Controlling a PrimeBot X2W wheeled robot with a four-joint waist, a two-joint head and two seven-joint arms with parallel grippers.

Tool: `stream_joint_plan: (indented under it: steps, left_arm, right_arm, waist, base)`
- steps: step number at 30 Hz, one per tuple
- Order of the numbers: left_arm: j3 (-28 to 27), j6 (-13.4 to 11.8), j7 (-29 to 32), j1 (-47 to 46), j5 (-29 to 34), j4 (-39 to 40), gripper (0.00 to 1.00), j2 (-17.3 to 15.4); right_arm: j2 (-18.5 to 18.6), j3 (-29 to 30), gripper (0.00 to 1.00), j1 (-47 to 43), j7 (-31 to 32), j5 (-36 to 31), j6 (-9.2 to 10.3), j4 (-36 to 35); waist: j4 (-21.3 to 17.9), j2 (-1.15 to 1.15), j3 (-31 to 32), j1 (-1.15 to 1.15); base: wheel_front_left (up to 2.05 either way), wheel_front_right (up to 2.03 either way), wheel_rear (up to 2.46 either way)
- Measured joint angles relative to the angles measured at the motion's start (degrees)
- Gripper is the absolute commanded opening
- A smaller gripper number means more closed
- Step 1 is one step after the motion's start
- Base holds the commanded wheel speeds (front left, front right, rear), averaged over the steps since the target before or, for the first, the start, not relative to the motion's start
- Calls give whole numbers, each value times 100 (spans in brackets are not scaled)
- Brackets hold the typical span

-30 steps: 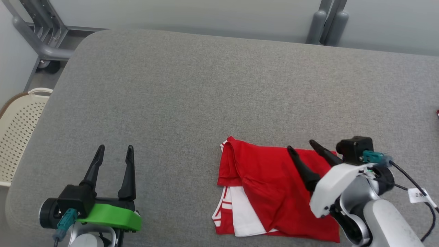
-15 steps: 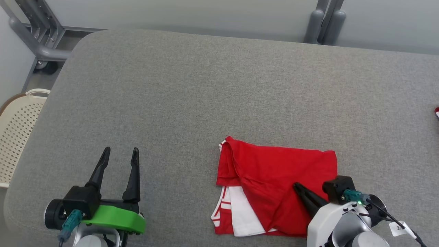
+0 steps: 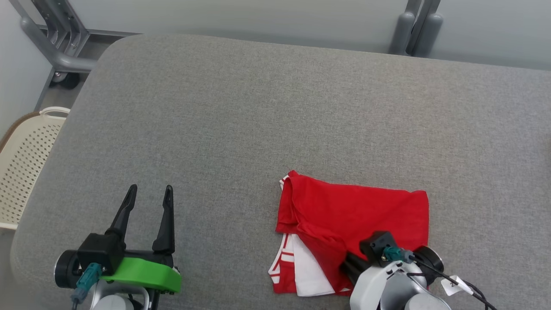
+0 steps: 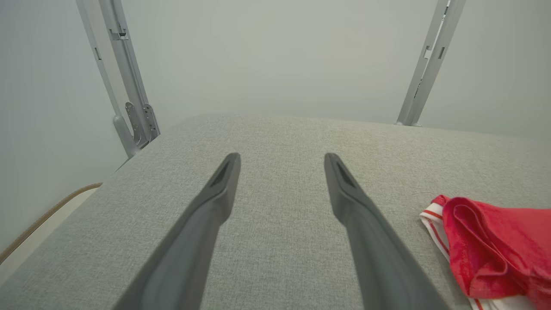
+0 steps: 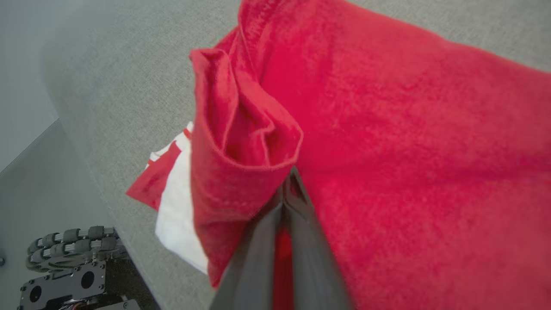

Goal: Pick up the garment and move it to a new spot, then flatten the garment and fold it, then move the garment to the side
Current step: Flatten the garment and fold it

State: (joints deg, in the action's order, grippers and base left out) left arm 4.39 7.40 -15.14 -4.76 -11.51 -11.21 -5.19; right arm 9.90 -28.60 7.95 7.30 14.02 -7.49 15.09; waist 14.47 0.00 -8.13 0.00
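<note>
Since a second ago, the right claw (image 5: 289, 183) has drawn back from the far right part of the garment (image 3: 357, 211) to its near edge. Its fingers, then apart, are now pressed together on a red fold.

Left claw (image 3: 150, 188): fingers apart, over bare table (image 3: 258, 107), well clear of the cloth.

Garment: folded, lying by the table's near edge, right of centre.

Risk, as judged: the pinch appears to take the top layer alone. A pull could undo the fold or drag the cloth off the edge.

White tag (image 3: 452, 285) near the right claw: writing unreadable. No brand legible.
</note>
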Motion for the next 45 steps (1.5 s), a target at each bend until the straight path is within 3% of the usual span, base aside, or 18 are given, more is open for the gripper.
stream_joint_plan:
  steps: [19, 24, 30, 31, 32, 33, 38, 45]
  left_arm:
    - [-18, 0, 0, -48, -8, 0, 100, 34]
    - [-69, 0, 0, -44, -8, 4, 100, 46]
    - [-126, 0, 0, 2, -2, 33, 100, 49]
    - [-130, 0, 0, 3, 2, 42, 100, 49]
    - [-136, 0, 0, 4, 8, 56, 100, 49]
    - [-135, 0, 0, 5, 12, 67, 100, 47]
    - [-143, 0, 0, 10, 31, 120, 100, 38]
    - [-115, 0, 0, 7, 56, 149, 100, 24]
  right_arm:
    - [-355, -1379, 0, 871, -180, 283, 0, 973]
    - [-357, -1229, 0, 1085, -336, 411, 0, 720]
    - [-161, -294, 0, 1035, -240, 392, 0, -115]
    - [-125, -77, 15, 944, -136, 374, 0, -266]
    - [-103, 157, 44, 807, -37, 335, 0, -419]
    - [-105, 404, 100, 642, 82, 312, 0, -569]
    - [-326, 1623, 100, -149, 790, 172, 1, -1384]
    - [-636, 2552, 100, -993, 1683, 91, 1, -2327]
  waist:
    - [88, 0, -84, 0]
    - [48, 0, -63, 0]
    - [-67, 0, -19, 0]
    - [-89, 0, -10, 0]
    - [-113, 0, -2, 0]
    - [-137, 0, 5, 0]
    - [-263, 0, 15, 0]
    - [-413, 0, -39, 0]
  base:
    - [0, 0, 0]
    - [0, 0, 0]
    - [0, 0, 0]
    - [0, 0, 0]
    - [0, 0, 0]
    - [0, 0, 0]
    - [0, 0, 0]
    - [0, 0, 0]
